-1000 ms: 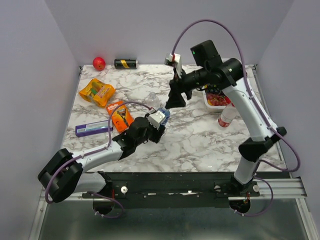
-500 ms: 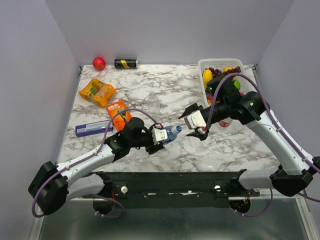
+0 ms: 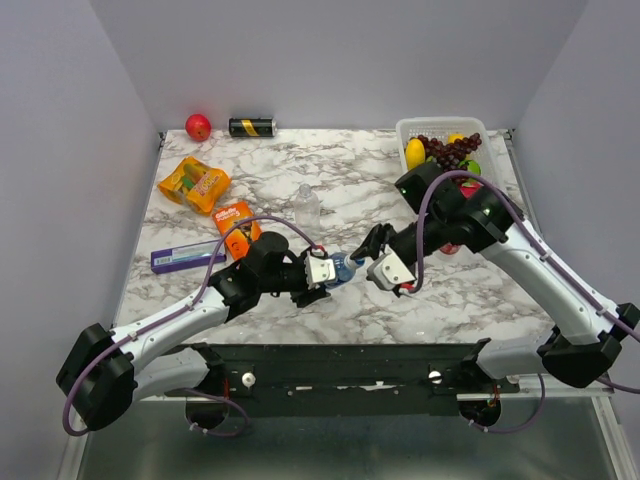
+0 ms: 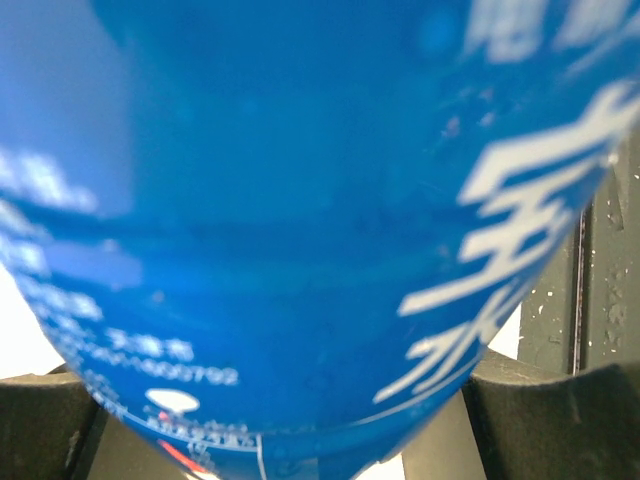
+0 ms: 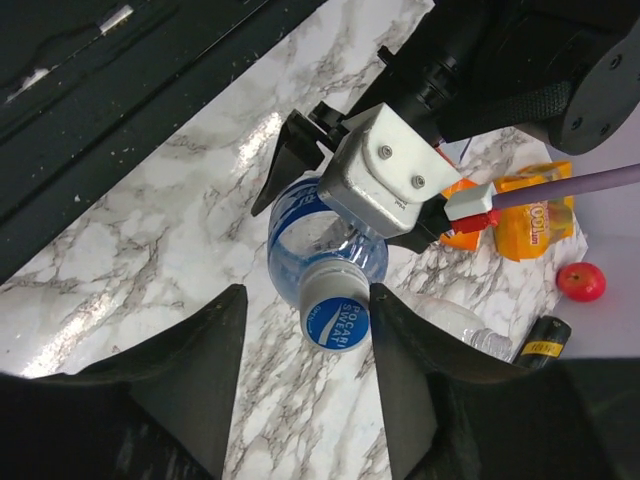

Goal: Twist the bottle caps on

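My left gripper (image 3: pixel 322 272) is shut on the blue-labelled bottle (image 3: pixel 340 268) and holds it tilted over the table's near middle, neck toward the right. Its label (image 4: pixel 300 200) fills the left wrist view, between my fingers (image 4: pixel 545 415). A blue cap (image 5: pixel 335 322) sits on its neck. My right gripper (image 3: pixel 368 258) is open, its jaws either side of that cap (image 5: pixel 305 305), the right one nearer. The plain bottle (image 3: pixel 307 205) stands behind, uncapped. The red-labelled bottle (image 3: pixel 458 243) is mostly hidden by my right arm. No other caps show.
A fruit basket (image 3: pixel 404 128) stands at the back right. Two orange packs (image 3: pixel 193 184) (image 3: pixel 238 228) and a purple box (image 3: pixel 188 258) lie at the left. A red ball (image 3: pixel 198 126) and a black-and-gold can (image 3: pixel 252 127) sit at the back edge.
My right arm has swung down from high at the back to the bottle's cap, jaws open around it. My left gripper has carried the bottle slightly right and tipped its neck toward the right arm.
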